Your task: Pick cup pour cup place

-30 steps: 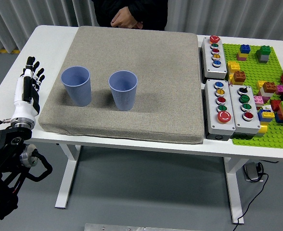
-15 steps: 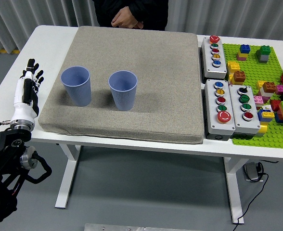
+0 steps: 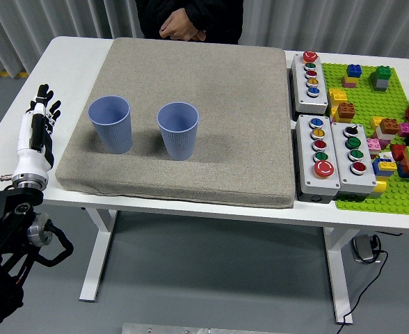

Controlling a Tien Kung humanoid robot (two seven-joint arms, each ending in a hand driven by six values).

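Two blue ribbed cups stand upright on a grey mat: the left cup near the mat's left edge, the right cup a short way to its right. My left hand hovers over the table's left margin, left of the mat and apart from the left cup, its fingers straight and spread, holding nothing. The right arm does not show.
A person stands at the far side, hands clasped above the mat's far edge. Three grey button boxes sit right of the mat. Beyond them is a green baseplate with several coloured bricks.
My left hand has drifted slightly left and away from the mat. The cups and the person's hands have not moved.
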